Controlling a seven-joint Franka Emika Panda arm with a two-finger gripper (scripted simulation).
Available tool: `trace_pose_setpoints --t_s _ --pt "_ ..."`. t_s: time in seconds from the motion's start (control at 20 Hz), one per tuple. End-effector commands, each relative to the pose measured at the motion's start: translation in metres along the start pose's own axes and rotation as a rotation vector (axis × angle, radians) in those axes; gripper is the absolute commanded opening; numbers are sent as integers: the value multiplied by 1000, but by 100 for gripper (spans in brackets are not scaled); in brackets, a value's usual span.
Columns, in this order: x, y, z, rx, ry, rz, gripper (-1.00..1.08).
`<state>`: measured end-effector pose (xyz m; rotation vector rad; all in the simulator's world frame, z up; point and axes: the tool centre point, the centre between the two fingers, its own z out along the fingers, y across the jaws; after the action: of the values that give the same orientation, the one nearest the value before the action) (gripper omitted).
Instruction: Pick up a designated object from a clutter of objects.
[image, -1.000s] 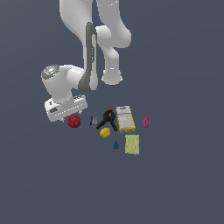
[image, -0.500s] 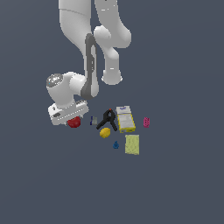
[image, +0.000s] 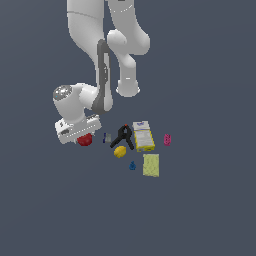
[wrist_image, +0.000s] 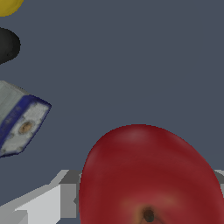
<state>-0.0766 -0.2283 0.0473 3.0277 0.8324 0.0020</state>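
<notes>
White glossy arm (image: 95, 60) is the biggest thing, bent down from 12 o'clock to the clutter's 9 o'clock edge, hand (image: 80, 131) low over the apple (image: 85, 140). Dark grey matte counter (image: 200, 210) under everything.

Apple: dark red, round, glossy, hard skin, brown stem dimple facing the wrist camera (wrist_image: 148, 179). It sits at the far 9 o'clock end of the clutter in the exterior view, apart from the rest, directly under the hand. Wrist view shows a pale grey finger (wrist_image: 39, 205) flanking it on one side and a sliver of another at the opposite edge, so the apple lies between the fingers. Contact is not visible; cannot tell if the hand is clenched or released.

Handling judgement: rigid, moderately light, smooth and curved so likely slippery; take hold across the widest middle, pads on opposite sides, else it may squirt out or roll.

Rest, descending in size:
- yellow-white box (image: 143, 135), flat, rectangular, at 3 o'clock of the clamp
- yellow sponge (image: 151, 165), flat rectangle, soft-looking, 6 o'clock of the box
- black clamp (image: 123, 136), forked shape, matte
- lemon (image: 119, 152), yellow, oval, just at 6 o'clock of the clamp
- grey-blue block (image: 107, 138) between apple and clamp
- pink piece (image: 167, 139)
- blue piece (image: 132, 165)
</notes>
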Motion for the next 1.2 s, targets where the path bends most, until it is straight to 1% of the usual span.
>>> trace_pose_setpoints --t_s 0.0,0.3,0.6,0.85,1.15 --pt "0 -1 1 2 -1 -1 -100" --pt "2 1 -4 0 0 0 -100" --pt "10 4 -24 0 0 0 -100" --pt "22 10 -53 0 -1 0 -100" --pt "43 20 -104 -1 -2 1 -100"
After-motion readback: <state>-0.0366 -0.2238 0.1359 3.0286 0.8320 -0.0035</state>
